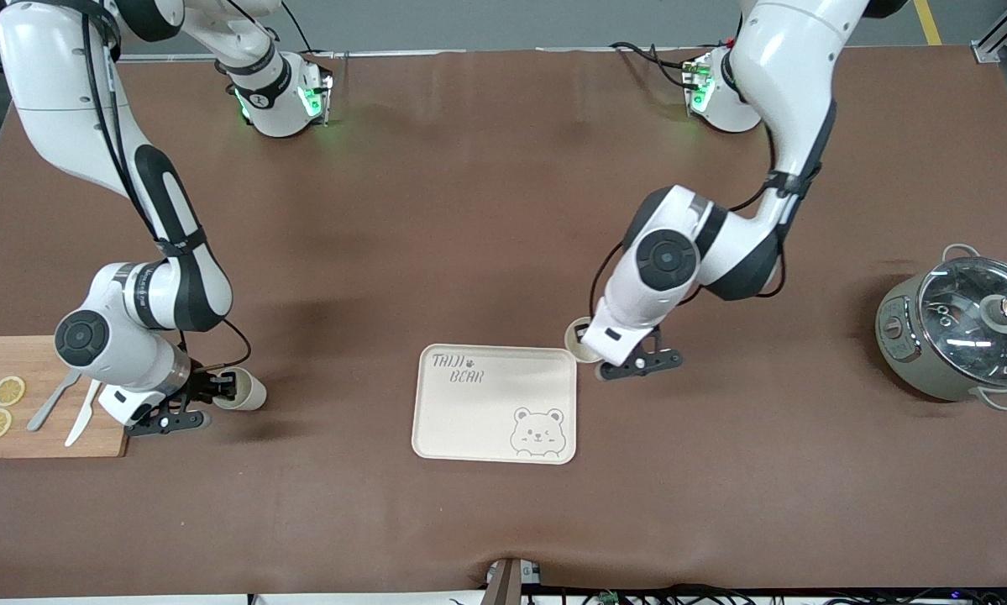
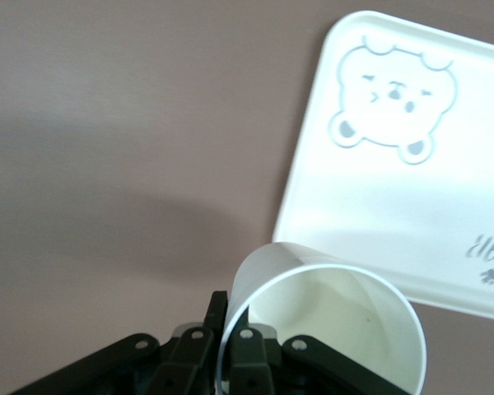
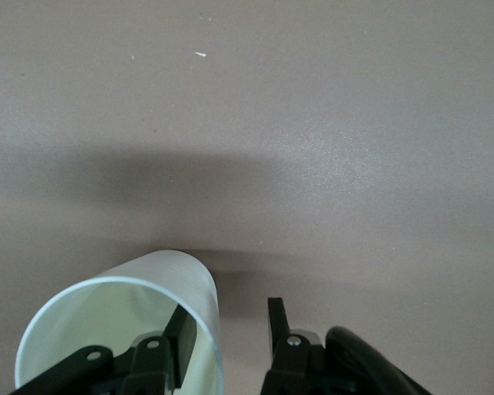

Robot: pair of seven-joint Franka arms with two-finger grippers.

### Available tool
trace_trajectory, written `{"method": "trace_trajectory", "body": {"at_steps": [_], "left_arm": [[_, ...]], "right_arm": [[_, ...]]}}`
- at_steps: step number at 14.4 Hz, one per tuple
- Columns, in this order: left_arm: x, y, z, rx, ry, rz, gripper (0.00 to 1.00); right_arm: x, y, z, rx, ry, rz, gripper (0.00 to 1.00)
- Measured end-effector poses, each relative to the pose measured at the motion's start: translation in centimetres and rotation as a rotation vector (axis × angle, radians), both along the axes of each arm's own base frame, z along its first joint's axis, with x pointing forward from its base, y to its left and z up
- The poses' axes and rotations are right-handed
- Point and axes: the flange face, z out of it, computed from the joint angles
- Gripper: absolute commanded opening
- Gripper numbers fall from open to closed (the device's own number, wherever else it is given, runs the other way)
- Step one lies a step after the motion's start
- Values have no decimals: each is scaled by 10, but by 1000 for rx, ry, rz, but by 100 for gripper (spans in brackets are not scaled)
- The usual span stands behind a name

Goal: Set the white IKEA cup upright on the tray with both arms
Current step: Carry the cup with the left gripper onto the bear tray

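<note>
Two white cups show. My left gripper is shut on the rim wall of one cup, one finger inside and one outside. This cup is at the corner of the cream "TAIJI BEAR" tray toward the left arm's end, mouth up; the tray also shows in the left wrist view. My right gripper is open around the wall of the second cup, which stands upright beside the cutting board. One finger is inside this cup; the gripper is not closed.
A wooden cutting board with two lemon slices and two knives lies at the right arm's end. A grey pot with a glass lid stands at the left arm's end.
</note>
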Motion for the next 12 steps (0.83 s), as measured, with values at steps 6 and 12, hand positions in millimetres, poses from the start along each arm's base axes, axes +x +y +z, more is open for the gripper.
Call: {"method": "trace_trajectory", "body": {"at_steps": [6,12], "left_arm": [[17,-36,-32,-24,-5,30,0],[27,-51,-63,-78,-61,70,0]], "right_arm": [[1,4,5,5,-6,6,0],[1,4,5,4,-6,6,0]]}}
